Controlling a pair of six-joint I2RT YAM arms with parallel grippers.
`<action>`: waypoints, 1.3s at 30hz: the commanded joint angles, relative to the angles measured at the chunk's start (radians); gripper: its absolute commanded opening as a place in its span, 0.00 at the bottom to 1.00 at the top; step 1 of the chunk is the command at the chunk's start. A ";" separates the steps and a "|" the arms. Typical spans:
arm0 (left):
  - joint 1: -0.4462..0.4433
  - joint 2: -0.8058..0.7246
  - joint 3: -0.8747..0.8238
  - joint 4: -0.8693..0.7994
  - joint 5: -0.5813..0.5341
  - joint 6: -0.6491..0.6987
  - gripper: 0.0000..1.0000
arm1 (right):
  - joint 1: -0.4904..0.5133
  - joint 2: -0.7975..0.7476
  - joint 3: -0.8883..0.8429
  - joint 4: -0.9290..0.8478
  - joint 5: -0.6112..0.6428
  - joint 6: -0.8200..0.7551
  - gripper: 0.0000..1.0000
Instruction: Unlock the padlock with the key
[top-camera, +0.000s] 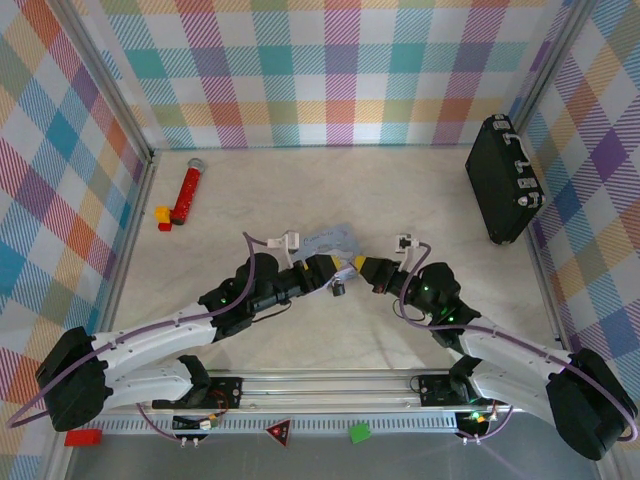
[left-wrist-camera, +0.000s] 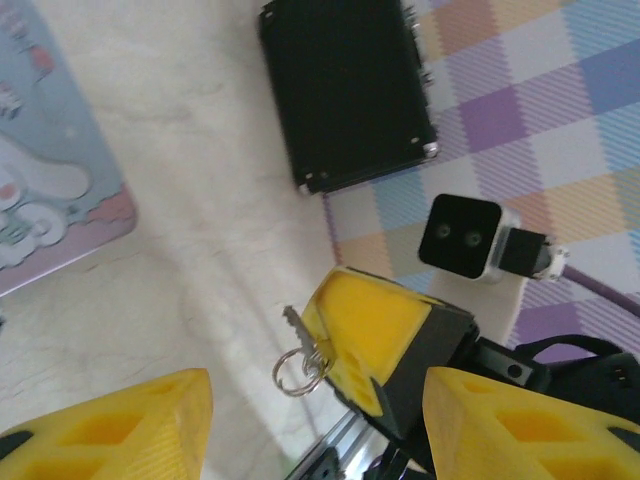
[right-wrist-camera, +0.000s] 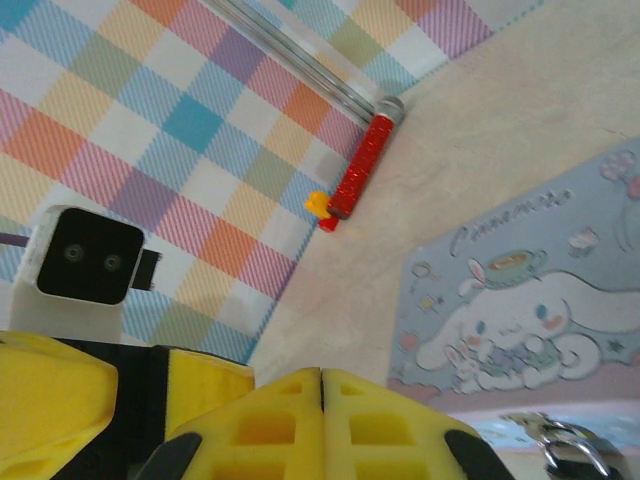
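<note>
Clamping the key (left-wrist-camera: 296, 326), the right pincer (right-wrist-camera: 322, 380) faces the wide-parted left pincer (left-wrist-camera: 318, 392).

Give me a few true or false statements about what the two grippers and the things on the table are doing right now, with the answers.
1. The right gripper is shut on the key. True.
2. The left gripper grips the pale blue tin. False: its fingers stand apart, gripping nothing.
3. The black briefcase lies near the right wall. True.
4. The red microphone toy rests on the tin. False: it lies on the table by the left wall, well away from the tin.
</note>
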 joint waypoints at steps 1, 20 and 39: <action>0.006 0.024 -0.007 0.141 0.023 -0.005 0.56 | 0.006 0.005 0.041 0.099 -0.021 0.057 0.00; 0.006 0.066 0.018 0.248 0.061 -0.002 0.43 | 0.063 0.031 0.072 0.181 -0.021 0.136 0.00; 0.006 0.065 0.032 0.211 0.041 -0.001 0.13 | 0.080 0.040 0.085 0.184 -0.021 0.152 0.00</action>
